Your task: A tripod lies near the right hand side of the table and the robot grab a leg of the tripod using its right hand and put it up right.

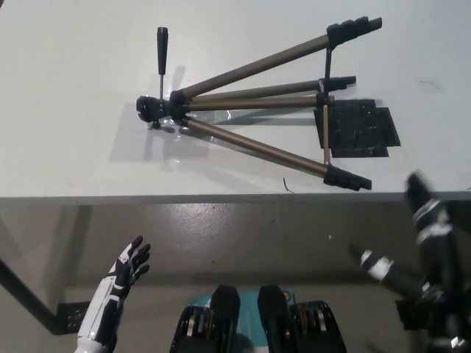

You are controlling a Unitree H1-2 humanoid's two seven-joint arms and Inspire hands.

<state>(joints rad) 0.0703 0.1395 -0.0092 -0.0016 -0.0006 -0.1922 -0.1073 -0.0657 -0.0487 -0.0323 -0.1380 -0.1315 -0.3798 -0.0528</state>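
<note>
The tripod (257, 110) lies flat near the table's (66, 88) front edge, legs spread. The right hand (430, 254) is blurred below that edge, so I cannot tell its state. The left hand (126, 273) rests low, fingers spread.

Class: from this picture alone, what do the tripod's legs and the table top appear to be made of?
Tripod legs: probably metal tubing with a satin bronze finish, judging by the long highlights along them; the black feet look like plastic or rubber.
Table top: a smooth, pale, matte surface, possibly laminate; it shows soft shadows and no grain.
</note>
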